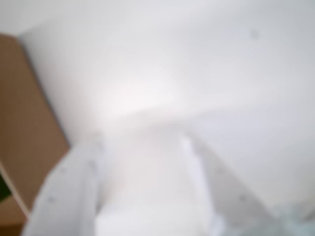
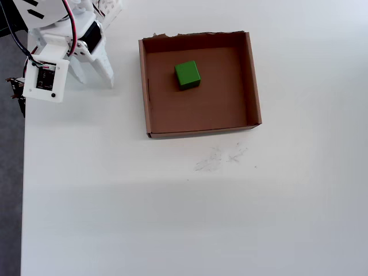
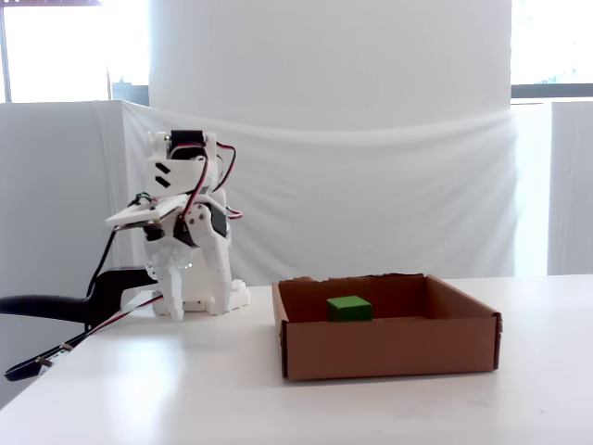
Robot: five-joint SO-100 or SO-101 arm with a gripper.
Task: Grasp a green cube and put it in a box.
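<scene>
Green cube (image 2: 187,75) sits inside the box (image 2: 253,80), on its floor, in the upper-middle part of the box as the overhead view frames it; clear of all four walls. Fixed view agrees: cube (image 3: 349,308) resting on the box floor toward the back, box (image 3: 389,345) on the white table (image 2: 172,218) at frame centre-right. Judged from this layout, the placing goal looks met.

Arm folded at upper left of the overhead frame, well apart from the box. End effector (image 2: 94,77) points down toward the table; its two white fingers stand apart with a visible gap, nothing between them. Wrist view is heavily blurred: two pale fingers (image 1: 64,191) spread at the bottom of frame, bare white surface between, brown box wall (image 1: 24,123) at left edge.

Handling estimate: the cube looks small, rigid and light, with plain matte faces, so slip under a modest squeeze seems unlikely and breakage no concern. If regrasped, best hold would be across two opposite flat side faces, fingers descending from above; the low walls leave room for that approach.
</scene>
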